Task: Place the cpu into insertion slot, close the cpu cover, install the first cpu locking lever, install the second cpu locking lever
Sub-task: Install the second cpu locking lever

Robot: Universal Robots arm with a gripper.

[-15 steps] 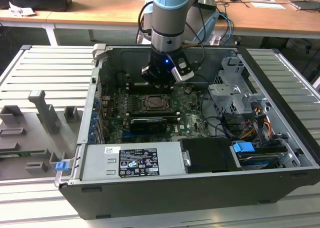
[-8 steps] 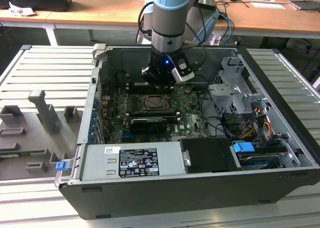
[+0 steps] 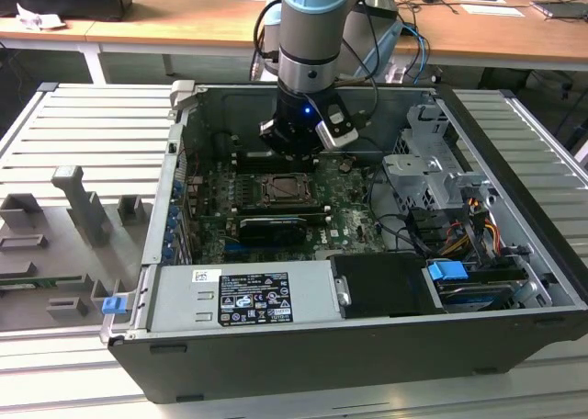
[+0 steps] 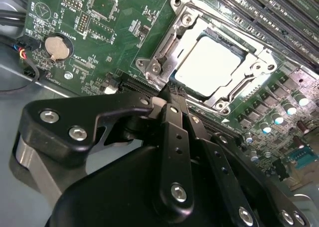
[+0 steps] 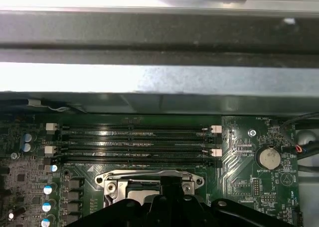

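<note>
1. Grey moulded fixtures are lying at the exterior view's left, beside the open computer case.
2. Green motherboard is lying flat inside the case.
3. The insertion slot is sitting mid-board; the cpu is resting in it, pale face up.
4. The cpu cover is lying closed around the chip, framing it.
5. The gripper is hovering just beside the socket's edge, its fingers pressed together and holding nothing.
6. Black memory slots are running beyond the socket in the first wrist view.
7. A silver coin battery is sitting further along.
</note>
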